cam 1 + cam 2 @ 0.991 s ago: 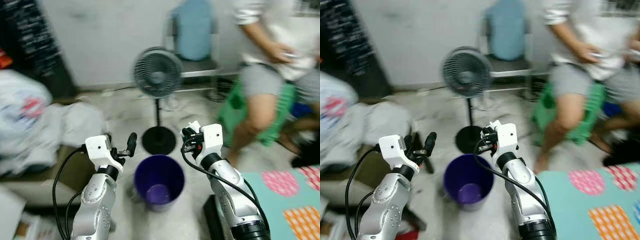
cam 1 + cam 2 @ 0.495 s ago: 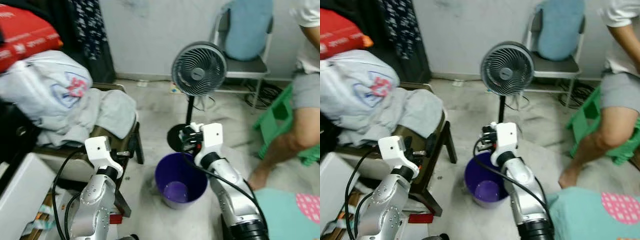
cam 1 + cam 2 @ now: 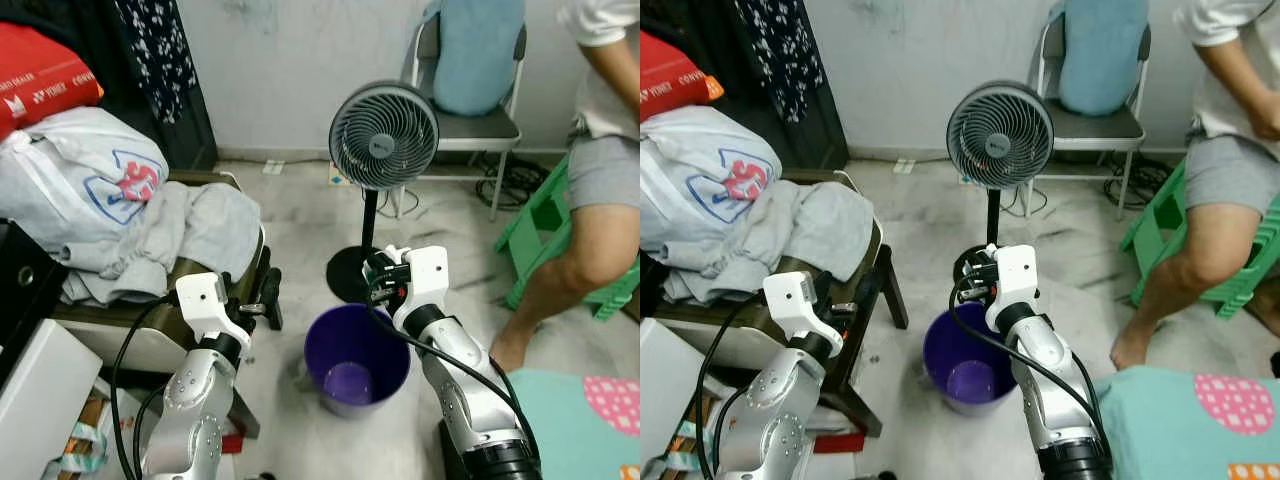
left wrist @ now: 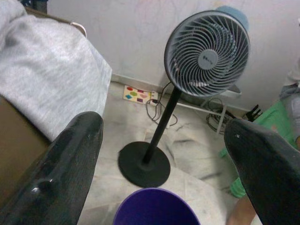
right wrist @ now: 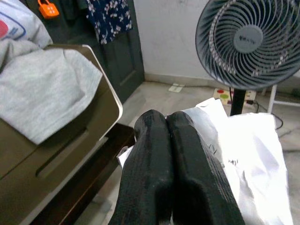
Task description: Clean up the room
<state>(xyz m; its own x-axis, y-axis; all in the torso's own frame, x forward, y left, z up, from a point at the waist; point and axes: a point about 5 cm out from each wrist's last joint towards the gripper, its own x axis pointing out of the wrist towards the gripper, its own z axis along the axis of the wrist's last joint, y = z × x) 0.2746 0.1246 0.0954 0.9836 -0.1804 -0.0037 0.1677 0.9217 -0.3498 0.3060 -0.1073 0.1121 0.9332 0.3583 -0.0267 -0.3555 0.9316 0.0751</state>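
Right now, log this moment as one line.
left gripper: open, empty | right gripper: shut on white paper | purple bin: below, by fan

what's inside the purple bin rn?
The purple bin looks empty: bare purple floor in the part that shows. The right gripper, shut on white paper, hangs over its far rim and covers that edge of the inside.

The head cameras look forward and down from above both arms at a grey standing fan and a purple plastic bin. Each wrist camera looks low along its own black fingers toward the same fan.
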